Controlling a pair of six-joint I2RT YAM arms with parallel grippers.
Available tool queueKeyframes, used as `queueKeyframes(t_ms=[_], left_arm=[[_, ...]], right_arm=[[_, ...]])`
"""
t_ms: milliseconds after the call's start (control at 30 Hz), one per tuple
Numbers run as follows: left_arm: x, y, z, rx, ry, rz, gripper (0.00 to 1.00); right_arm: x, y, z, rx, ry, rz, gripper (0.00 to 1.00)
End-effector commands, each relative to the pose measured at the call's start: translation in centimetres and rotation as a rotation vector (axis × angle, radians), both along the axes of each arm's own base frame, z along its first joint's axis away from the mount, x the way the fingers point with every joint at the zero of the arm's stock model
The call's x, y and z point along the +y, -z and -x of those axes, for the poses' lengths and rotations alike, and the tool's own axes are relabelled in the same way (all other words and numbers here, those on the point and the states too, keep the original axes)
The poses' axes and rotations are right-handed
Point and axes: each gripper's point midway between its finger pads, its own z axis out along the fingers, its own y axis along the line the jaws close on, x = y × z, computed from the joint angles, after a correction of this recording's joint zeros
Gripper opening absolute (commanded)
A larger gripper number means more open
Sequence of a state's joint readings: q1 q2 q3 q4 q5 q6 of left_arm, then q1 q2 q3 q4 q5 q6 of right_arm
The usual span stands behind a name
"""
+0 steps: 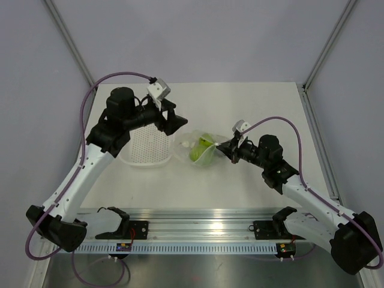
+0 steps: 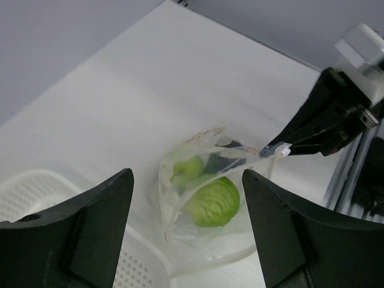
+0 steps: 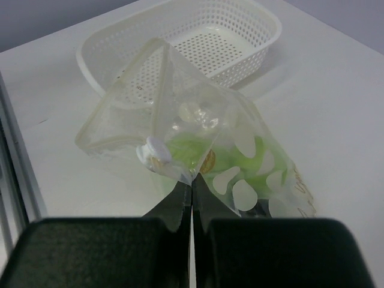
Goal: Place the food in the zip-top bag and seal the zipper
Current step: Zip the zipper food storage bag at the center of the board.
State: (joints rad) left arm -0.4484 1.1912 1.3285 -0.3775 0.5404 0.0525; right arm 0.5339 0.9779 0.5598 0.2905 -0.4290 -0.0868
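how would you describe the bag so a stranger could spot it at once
On the white table, look just right of the white perforated tray. The zip-top bag lies there, one edge pinched by the right gripper. It alone is clear and crinkly, with cream-white dots and green food inside.

The food (image 1: pixel 200 154) lies in the bag (image 1: pixel 186 143), right of the tray (image 1: pixel 144 163).
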Motion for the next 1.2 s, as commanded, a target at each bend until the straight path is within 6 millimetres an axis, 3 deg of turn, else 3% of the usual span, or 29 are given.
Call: queueKeyframes(t_ms=[0,200,433,600,833,1167], left_arm=[[-4.0,-0.1,3.0,-0.336,0.302,-0.094,0.77],[-7.0,1.9,4.9,-0.37,0.375,-0.174,0.77],[-8.9,5.0,6.2,-0.404,0.383,-0.233,0.83],[-10.6,6.7,6.8,-0.374,0.434,-0.274,0.74],[-12.0,7.9,7.0,-0.336,0.437,-0.261,0.67],[-12.4,8.9,6.5,-0.318,0.405,-0.259,0.55]], right_arm=[[0.6,-2.5,1.1,-0.032,-0.1,-0.013,0.0],[0.9,-2.5,1.1,0.006,-0.126,-0.007,0.0],[1.0,-2.5,1.0,0.013,-0.134,-0.003,0.0],[1.0,-2.6,1.0,0.016,-0.134,-0.005,0.0],[1.0,-2.6,1.1,0.03,-0.138,-0.012,0.0],[0.9,-2.6,1.0,0.035,-0.135,-0.011,0.0]])
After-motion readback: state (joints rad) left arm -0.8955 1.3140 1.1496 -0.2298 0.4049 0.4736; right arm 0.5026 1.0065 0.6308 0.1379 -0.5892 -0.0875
